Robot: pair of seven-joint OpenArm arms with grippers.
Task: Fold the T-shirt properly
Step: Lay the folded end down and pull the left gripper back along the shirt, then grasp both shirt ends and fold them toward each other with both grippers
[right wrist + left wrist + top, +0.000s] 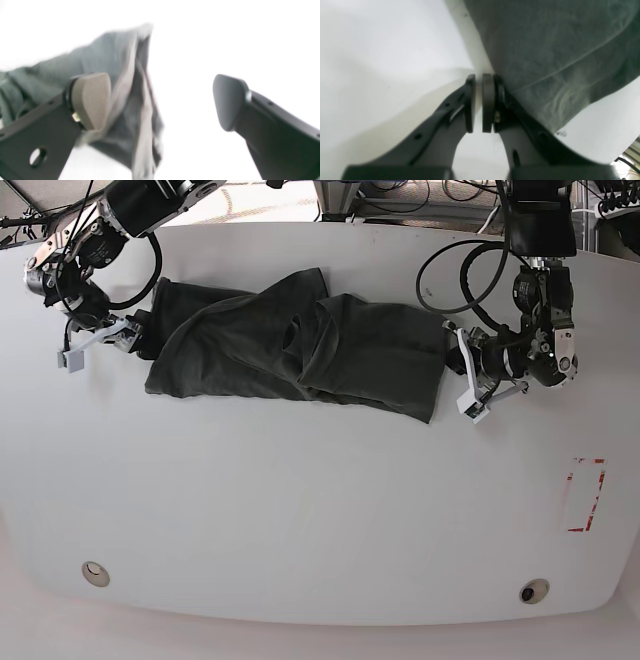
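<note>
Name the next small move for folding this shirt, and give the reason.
Probably bring the open right gripper back onto the T-shirt edge beside it and close. Its jaws stand wide with nothing between them, the left gripper is shut beside the other edge, and the shirt lies bunched and wrinkled on the table.

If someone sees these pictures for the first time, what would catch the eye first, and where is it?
First comes the dark grey T-shirt, lying crumpled and stretched lengthwise across the far half of the white table. Next, an arm stands at each of its ends: the right end effector has its jaws wide apart beside a bunched edge of cloth, holding nothing. The left end effector is nearly closed just beside the shirt's other edge, with no cloth between its pads.
</note>
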